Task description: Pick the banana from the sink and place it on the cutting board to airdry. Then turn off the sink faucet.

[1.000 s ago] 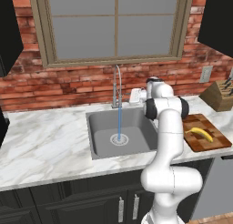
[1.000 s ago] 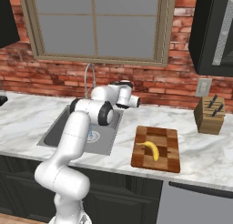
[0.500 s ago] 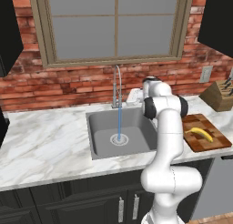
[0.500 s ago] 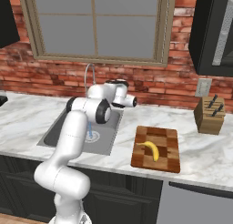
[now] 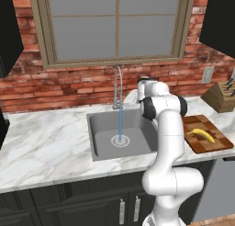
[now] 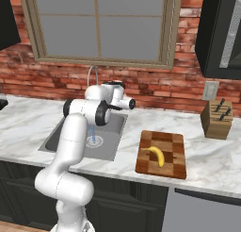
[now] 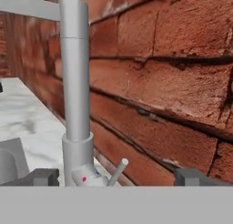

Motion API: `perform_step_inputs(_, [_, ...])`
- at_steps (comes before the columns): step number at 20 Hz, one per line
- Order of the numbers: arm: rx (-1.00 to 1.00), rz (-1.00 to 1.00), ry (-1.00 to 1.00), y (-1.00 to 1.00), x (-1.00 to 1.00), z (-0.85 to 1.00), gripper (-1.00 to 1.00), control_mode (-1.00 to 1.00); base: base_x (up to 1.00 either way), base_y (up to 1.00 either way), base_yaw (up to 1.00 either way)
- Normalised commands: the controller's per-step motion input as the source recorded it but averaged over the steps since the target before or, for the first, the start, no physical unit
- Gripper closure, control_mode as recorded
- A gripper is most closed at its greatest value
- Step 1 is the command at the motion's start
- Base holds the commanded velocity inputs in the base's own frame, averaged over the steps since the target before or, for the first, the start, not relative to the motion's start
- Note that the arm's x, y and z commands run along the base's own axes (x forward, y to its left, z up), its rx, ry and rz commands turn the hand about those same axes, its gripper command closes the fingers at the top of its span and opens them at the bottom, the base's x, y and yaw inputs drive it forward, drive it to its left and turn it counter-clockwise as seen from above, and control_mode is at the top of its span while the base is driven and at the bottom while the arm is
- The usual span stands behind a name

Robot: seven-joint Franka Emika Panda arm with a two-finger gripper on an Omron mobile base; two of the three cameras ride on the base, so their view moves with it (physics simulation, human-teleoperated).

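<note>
Against brick wall and marble surface [image 5: 46,147]: banana [image 6: 157,155] resting on cutting board [image 6: 161,153], end effector [image 7: 116,176] swung closer to sink faucet [image 7: 75,95] lever (jaws wide, empty), water running into sink [image 5: 105,124].

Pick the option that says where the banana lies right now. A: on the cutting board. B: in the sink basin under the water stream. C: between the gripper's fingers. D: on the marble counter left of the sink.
A: the banana lies on the cutting board, right of the sink.
</note>
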Motion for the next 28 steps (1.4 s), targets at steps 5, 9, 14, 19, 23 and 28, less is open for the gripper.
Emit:
perform_step_inputs(5, [0.0, 0.0, 0.11, -0.22, 0.65, -0.3, -1.0, -1.0, 0.0, 0.0, 0.0])
perform_step_inputs(9, [0.02, 0.03, 0.12, -0.42, 0.76, -0.39, -1.0, -1.0, 0.0, 0.0, 0.0])
perform_step_inputs(14, [0.06, 0.08, 0.11, -0.61, 0.77, -0.41, -1.0, -1.0, 0.0, 0.0, 0.0])
perform_step_inputs(19, [0.11, 0.16, 0.11, -0.67, 0.68, -0.42, -1.0, -1.0, 0.0, 0.0, 0.0])
perform_step_inputs(23, [0.08, 0.18, 0.07, -0.16, 0.39, -0.44, -1.0, -1.0, 0.0, 0.0, 0.0])
perform_step_inputs(28, [0.06, 0.47, 0.01, 0.5, 0.0, -0.26, -1.0, -1.0, 0.0, 0.0, 0.0])
